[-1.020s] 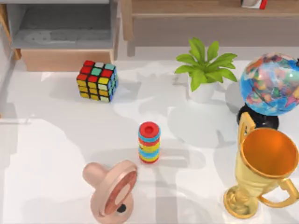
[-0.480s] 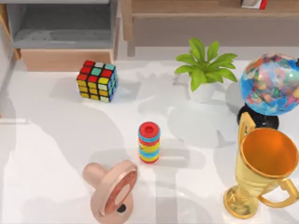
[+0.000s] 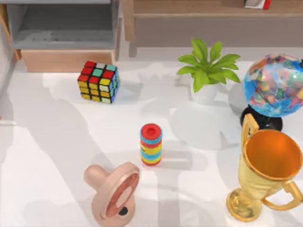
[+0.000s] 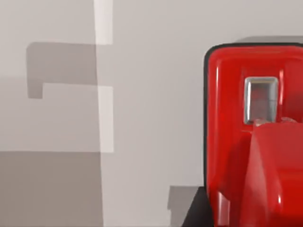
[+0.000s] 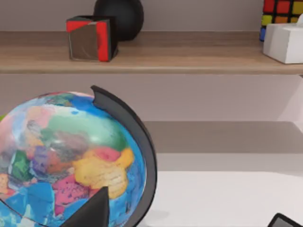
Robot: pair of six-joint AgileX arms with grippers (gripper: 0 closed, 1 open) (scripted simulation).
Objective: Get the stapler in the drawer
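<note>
overhead table (image 3: pixel 57 142), wrist close-ups, shared globe (image 3: pixel 273 85)

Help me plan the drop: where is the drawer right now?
In the top view the drawer sits open at the table's far left corner, its tan front panel just behind the Rubik's cube and left of the wooden shelf.

The drawer (image 3: pixel 66 35) stands at the back left of the table (image 3: pixel 57 156), with the cube (image 3: pixel 98 81) just before it. The ring stack (image 3: pixel 151 144) is in the middle. The plant (image 3: pixel 207 71), globe (image 3: pixel 274 87) and trophy (image 3: pixel 267 172) are at the right.
</note>
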